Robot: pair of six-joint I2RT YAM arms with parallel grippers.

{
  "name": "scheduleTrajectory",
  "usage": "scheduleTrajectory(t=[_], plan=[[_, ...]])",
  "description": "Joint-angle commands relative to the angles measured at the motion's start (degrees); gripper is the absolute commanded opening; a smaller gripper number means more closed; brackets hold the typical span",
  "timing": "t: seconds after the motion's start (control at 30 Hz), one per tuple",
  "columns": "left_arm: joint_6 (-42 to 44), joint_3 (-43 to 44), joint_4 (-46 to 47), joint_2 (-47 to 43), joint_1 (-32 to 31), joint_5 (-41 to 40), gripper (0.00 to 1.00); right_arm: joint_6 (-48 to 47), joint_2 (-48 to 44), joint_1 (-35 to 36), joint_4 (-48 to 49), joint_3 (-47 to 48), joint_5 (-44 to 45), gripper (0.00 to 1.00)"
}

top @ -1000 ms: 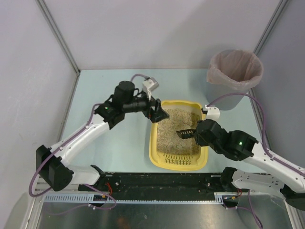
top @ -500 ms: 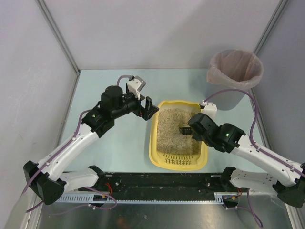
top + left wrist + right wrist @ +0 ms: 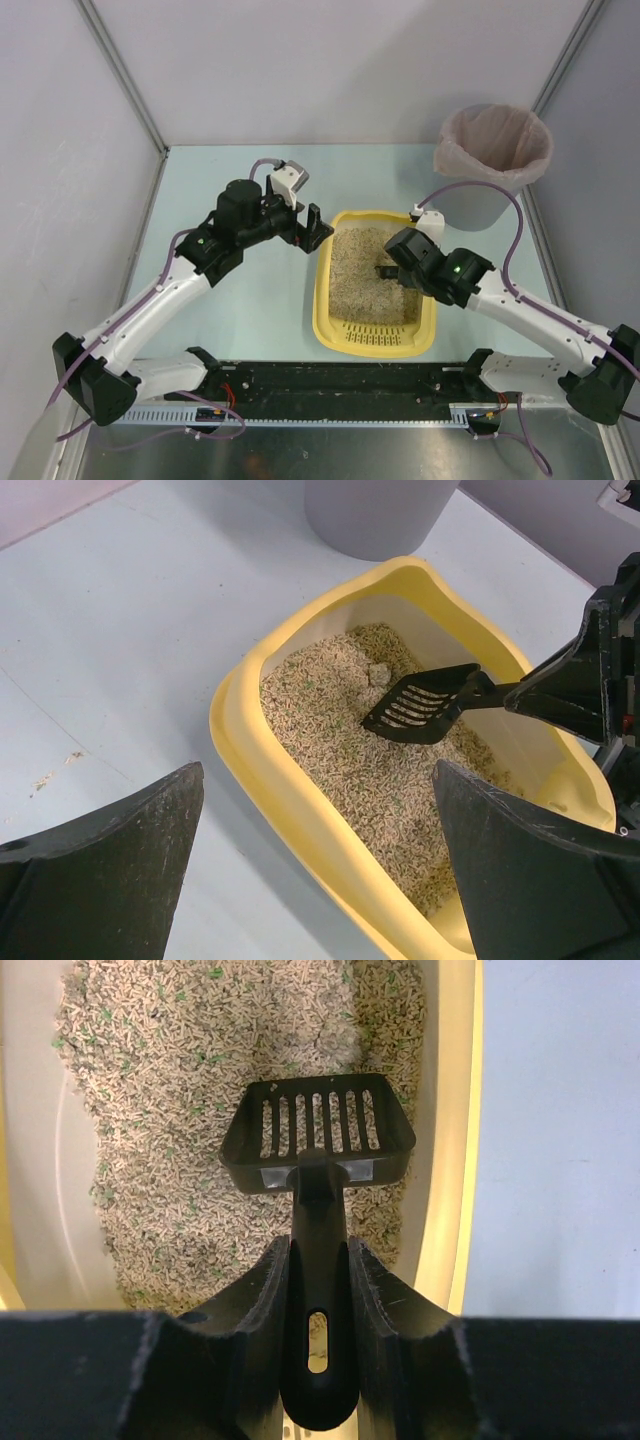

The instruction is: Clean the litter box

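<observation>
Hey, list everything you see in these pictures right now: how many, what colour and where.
litter box: one, yellow, centre, near the arms' bases
litter: one bed, beige, inside the litter box
scoop: one, black, over the litter at the box's right side
bin: one, grey with pinkish liner, far right corner
table: one, pale blue-green, under everything
left gripper: one, black, open, by the box's far left corner
right gripper: one, black, shut on the scoop's handle

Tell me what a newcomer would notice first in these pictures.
A bright yellow litter box of beige litter sits front and centre. The right claw is shut on a black slotted scoop over the litter. The left claw hangs open beside the box's far-left corner, and a grey bin stands far right.
</observation>
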Motion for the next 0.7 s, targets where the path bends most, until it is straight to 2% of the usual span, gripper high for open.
scheduleTrajectory(t=[0.0, 0.27, 0.67], plan=[[1.11, 0.19, 0.26, 0.57, -0.20, -0.34, 1.00, 0.10, 0.99, -0.60, 1.52, 2.23, 1.25, 0.00], [1.28, 0.45, 0.08, 0.49, -0.20, -0.25, 1.00, 0.54, 4.42, -1.04, 4.06, -0.92, 1.34, 0.00], [1.11, 0.54, -0.01, 0.58, -0.20, 0.10, 1.00, 0.45, 2.22, -2.27, 18.74, -14.62, 0.54, 0.00]])
